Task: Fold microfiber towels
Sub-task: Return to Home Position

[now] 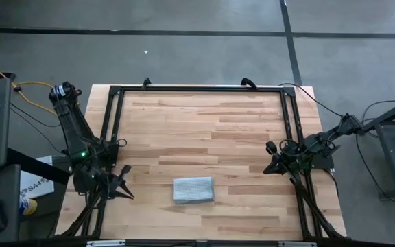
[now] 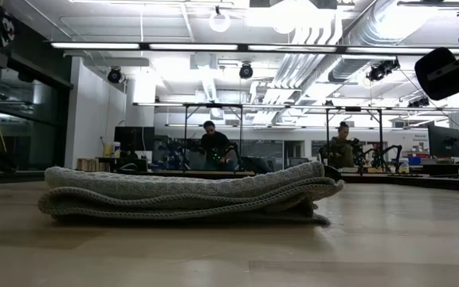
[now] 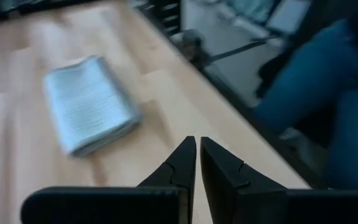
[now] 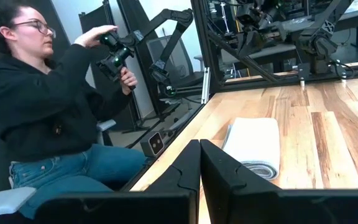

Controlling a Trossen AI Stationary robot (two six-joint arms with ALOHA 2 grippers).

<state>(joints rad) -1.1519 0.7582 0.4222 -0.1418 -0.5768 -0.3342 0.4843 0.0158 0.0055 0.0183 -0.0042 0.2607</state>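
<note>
Grey-blue microfiber towel sits folded on the wood table, roughly between both arms. Left gripper and right gripper are pinched closed, empty, well apart from it.

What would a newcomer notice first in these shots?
The towel, folded into a small layered rectangle, lies on the table near the edge at the high view's bottom. Both arms sit at the table's sides, left hand and right hand shut and clear of it. In the right wrist view a person sits beside the table holding a dark device.
</note>
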